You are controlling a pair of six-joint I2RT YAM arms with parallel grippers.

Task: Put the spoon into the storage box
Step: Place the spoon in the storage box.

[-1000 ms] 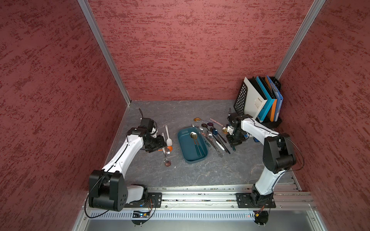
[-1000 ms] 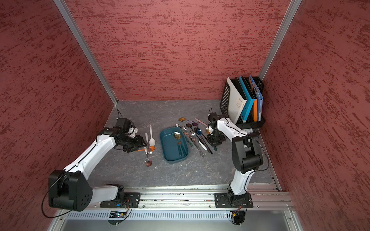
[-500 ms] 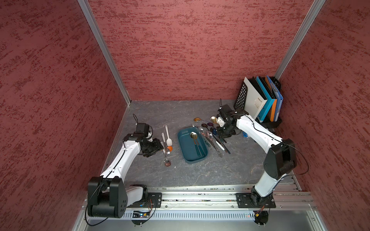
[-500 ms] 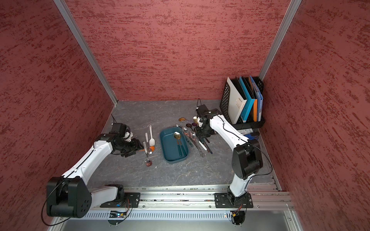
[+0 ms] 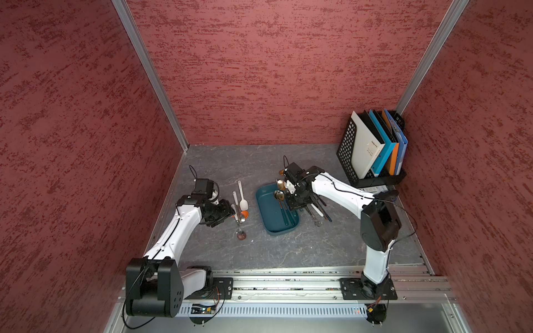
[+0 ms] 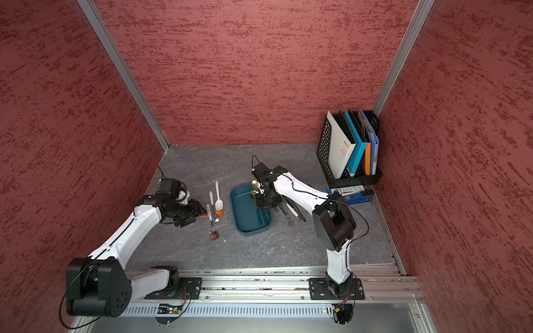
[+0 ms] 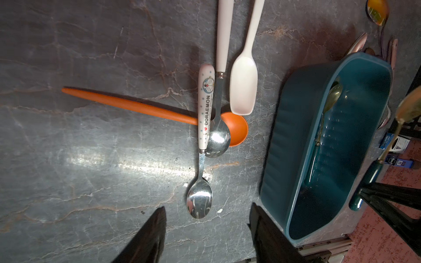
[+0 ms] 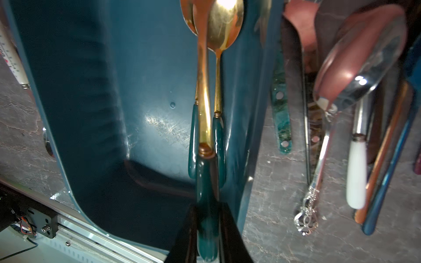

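The dark teal storage box sits mid-table. My right gripper is shut on the teal handle of a gold spoon. It holds the spoon lengthwise above the box's right side. Two similar gold spoons lie inside the box. My left gripper is open and empty, low over the table. It is just short of the bowl of a Doraemon-handled spoon.
Left of the box lie a white spoon, an orange spoon and a steel spoon, overlapping. Right of the box is a pile of cutlery. A black mesh file rack with folders stands back right.
My right gripper has swung left from the cutlery pile to over the box, carrying the gold spoon. My left gripper has drawn back slightly from the left spoons.
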